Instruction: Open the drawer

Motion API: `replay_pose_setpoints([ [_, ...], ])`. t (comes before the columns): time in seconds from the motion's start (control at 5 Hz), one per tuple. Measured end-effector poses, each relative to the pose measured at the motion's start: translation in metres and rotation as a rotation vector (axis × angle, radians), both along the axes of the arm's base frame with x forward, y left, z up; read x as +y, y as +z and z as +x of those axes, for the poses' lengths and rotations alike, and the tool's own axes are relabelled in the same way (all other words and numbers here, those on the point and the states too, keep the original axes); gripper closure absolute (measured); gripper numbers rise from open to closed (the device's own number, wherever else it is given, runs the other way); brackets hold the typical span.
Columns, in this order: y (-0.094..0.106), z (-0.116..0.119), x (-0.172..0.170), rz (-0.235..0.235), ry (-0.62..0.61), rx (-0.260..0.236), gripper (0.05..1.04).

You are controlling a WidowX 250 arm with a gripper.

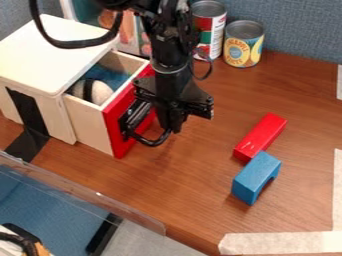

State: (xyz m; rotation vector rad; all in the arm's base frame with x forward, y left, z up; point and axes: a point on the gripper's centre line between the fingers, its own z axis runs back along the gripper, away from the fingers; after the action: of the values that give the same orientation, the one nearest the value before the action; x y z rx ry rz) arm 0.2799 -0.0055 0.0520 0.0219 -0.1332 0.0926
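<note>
Red-fronted drawer [130, 117] of the pale wooden box [50, 55] is out, at L of view, its front facing lower R. Slide axis runs upper L to lower R; the front panel's long side runs lower L to upper R, w/ a black handle [136, 118] on its outer face.

Gripper [174, 121] hangs down just outside the front, by the handle, closed; can't tell if it's touching.

Contents of drawer: a rounded beige thing w/ a dark band [100, 92], nr the side wall toward the camera, plus blue inside behind it. Box lid side is up, flat & white; black tape [25, 112] runs down its side to the table [194, 185].

Two upright cans at the back, tops up: red/white one [217, 35] L, yellow/blue one [243, 47] R, contents n/a to the eye.

Red block [262, 136] lies R of ctr, long axis lower L to upper R; blue arch block [254, 176] is by its near end, hollow facing lower R.
</note>
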Motion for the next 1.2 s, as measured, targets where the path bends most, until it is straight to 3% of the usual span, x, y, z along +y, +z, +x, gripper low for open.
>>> replay_pose_setpoints([
  [0.8, 0.007, 0.001, -0.019, -0.097, 0.095, 0.042, 0.983],
  [1.2, 0.004, -0.004, -0.023, -0.111, 0.1, 0.059, 0.983],
])
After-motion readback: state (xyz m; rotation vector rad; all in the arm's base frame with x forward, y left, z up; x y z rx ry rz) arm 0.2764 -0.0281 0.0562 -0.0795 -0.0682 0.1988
